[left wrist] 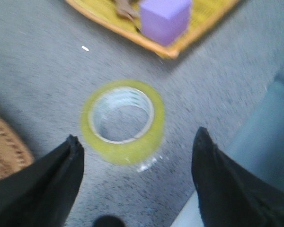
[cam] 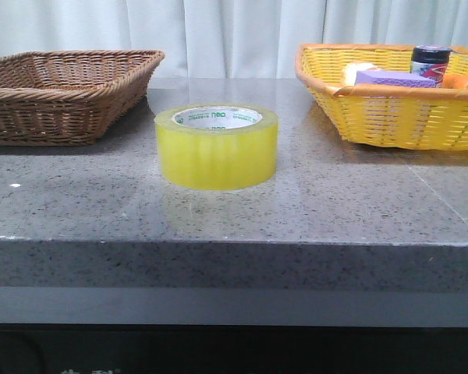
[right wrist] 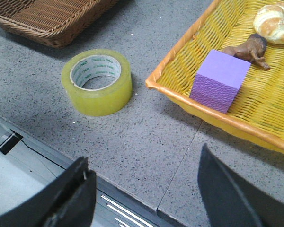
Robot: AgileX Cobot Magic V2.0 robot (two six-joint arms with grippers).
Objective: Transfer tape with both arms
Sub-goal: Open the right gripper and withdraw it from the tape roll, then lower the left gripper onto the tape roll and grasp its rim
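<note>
The yellow wicker basket (cam: 390, 117) runs off the front view's right edge; its wall hides the lower part of the dark-lidded jar (cam: 430, 59), and the small green lettering on the translucent yellow tape roll (left wrist: 123, 121) is perhaps too blurred to read in the left wrist view.

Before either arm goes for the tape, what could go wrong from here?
1. The tape lies flat on smooth stone, so a gripper closing off-centre may just push it sideways rather than grip it.
2. The yellow basket sits close on the right; a wide approach by the right gripper could clip its rim.
3. The left gripper is above the roll, but that view is blurred, so alignment is hard to judge there.
</note>
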